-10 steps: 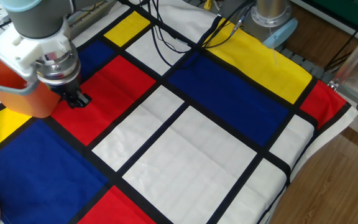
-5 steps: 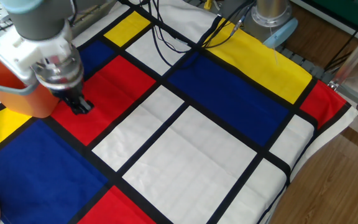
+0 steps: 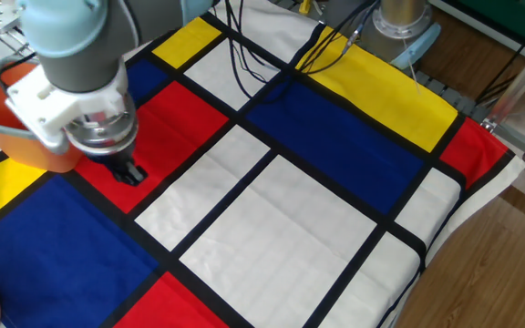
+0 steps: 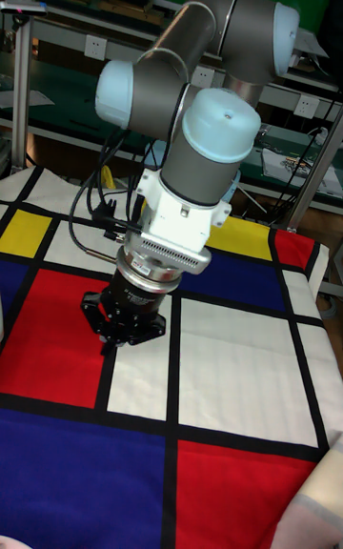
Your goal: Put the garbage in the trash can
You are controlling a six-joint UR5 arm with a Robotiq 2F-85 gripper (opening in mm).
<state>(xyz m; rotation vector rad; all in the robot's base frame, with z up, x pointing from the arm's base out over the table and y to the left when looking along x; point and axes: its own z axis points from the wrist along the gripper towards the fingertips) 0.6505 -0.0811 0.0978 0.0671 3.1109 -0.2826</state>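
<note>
My jaws hang beside the orange plastic trash can; their state I cannot tell; no garbage visible, likely binned.

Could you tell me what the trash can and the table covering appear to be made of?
The trash can looks like smooth orange plastic: uniform colour, soft sheen, rounded moulded wall. The table covering appears to be woven cloth, matt, printed in red, blue, yellow and white blocks with black bands; faint creases and a draped, folded edge at the table's side suggest fabric rather than a rigid board.
</note>
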